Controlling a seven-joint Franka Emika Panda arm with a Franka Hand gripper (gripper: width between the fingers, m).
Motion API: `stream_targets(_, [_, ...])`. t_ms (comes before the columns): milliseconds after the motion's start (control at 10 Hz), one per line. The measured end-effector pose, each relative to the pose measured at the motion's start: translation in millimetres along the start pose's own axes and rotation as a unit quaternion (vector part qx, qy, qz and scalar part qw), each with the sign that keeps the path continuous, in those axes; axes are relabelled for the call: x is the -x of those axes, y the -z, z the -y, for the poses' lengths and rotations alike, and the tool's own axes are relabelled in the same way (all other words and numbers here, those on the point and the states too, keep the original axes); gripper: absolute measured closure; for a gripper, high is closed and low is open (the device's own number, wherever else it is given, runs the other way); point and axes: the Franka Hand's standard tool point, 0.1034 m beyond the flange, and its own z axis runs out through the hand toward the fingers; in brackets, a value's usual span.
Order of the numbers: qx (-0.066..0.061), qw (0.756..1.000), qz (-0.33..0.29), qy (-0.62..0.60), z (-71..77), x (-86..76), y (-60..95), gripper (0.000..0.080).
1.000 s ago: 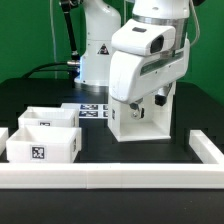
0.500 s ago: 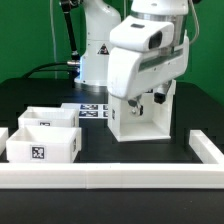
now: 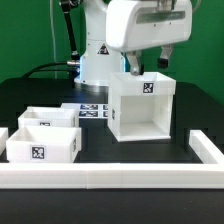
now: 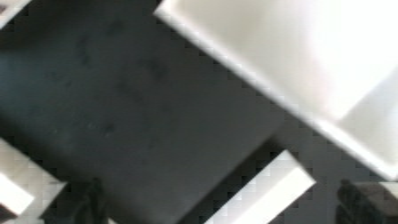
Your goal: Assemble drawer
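The white boxy housing [image 3: 143,108] stands upright on the black table, its open side facing the camera and a square tag on its top. My gripper [image 3: 148,64] hangs in front of the housing, open and empty, with dark fingers [image 3: 133,63] spread apart. Two low white trays [image 3: 50,117] [image 3: 42,146], each with a tag, sit on the exterior view's left. The wrist view is blurred: my gripper [image 4: 217,205] is open over black table, with a large white surface [image 4: 320,50] beyond it that I cannot identify.
The marker board [image 3: 92,110] lies flat behind the trays, at the robot's base. A long white rail [image 3: 110,178] runs along the front, and another white rail piece [image 3: 206,148] runs along the exterior view's right.
The gripper has risen nearly straight up, still in front of the housing. The housing now shows in full. The trays have not moved.
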Motion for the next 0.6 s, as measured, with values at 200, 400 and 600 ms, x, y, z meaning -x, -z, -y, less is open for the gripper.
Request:
stream_targets(200, [-0.003,1.000,0.002,-0.001,-2.1,-0.5,-6.3,0.0150])
stream_targets(400, [-0.004,1.000,0.002,-0.002,-1.7,0.2,-6.3,0.0150])
stream_targets(600, [0.004,0.995,0.003,-0.103,14.3,11.3,-3.3,0.0150])
